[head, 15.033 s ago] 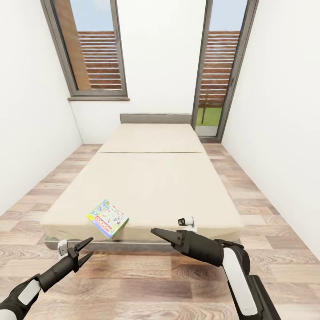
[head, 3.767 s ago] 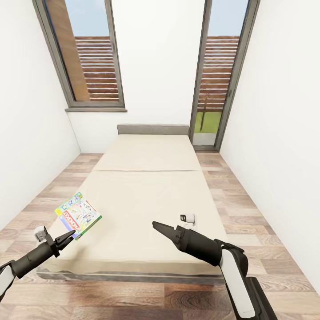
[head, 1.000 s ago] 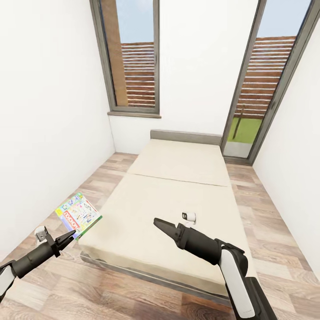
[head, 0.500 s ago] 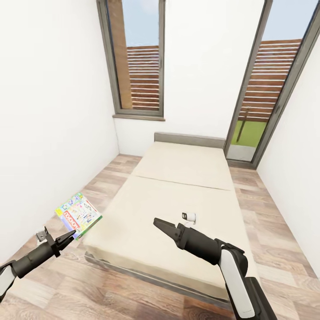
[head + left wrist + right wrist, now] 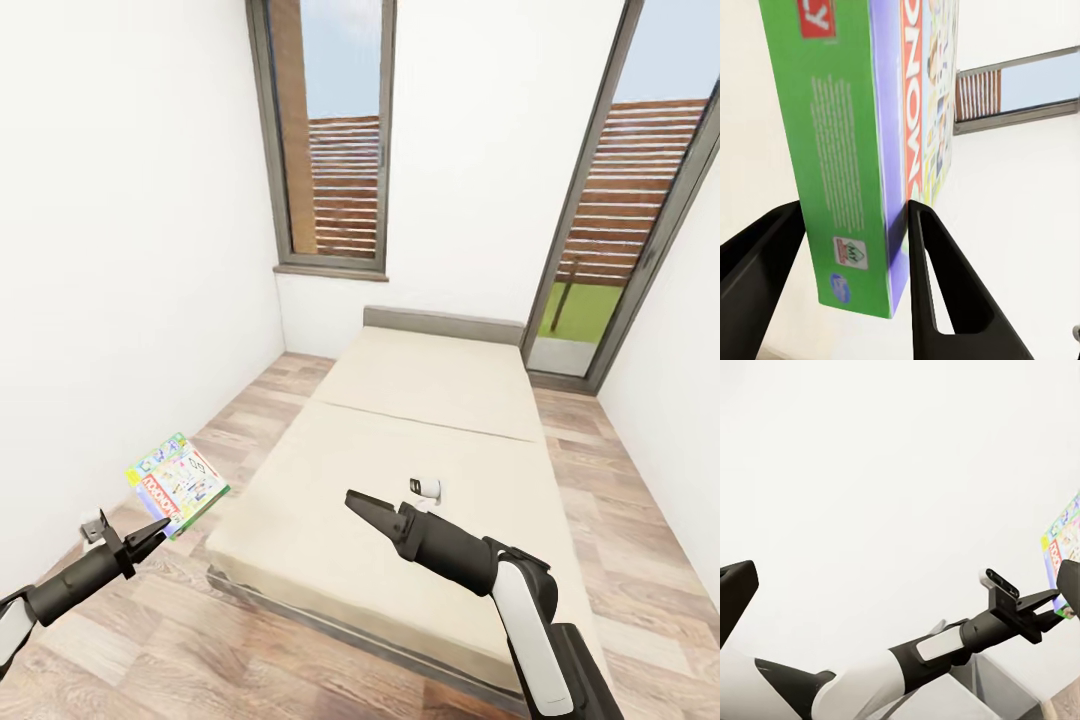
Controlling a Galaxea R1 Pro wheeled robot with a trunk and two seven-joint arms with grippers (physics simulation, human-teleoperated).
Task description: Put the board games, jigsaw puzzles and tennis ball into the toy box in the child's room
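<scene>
White walls and the bed (image 5: 420,460) frame your left pincer (image 5: 150,538), which pinches the green-bordered board game (image 5: 177,483) by one corner; turning could lever it loose. Your right pincer (image 5: 352,498) appears pressed together, empty.

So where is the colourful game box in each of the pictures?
Head view: the green-bordered board game is low at the picture's left, held up by the left tool, over the floor beside the bed.
Left wrist view: it is seen edge-on, clamped between the two dark fingers.
Right wrist view: a sliver at the right edge.
Shared landmark: the left tool gripping it.
</scene>
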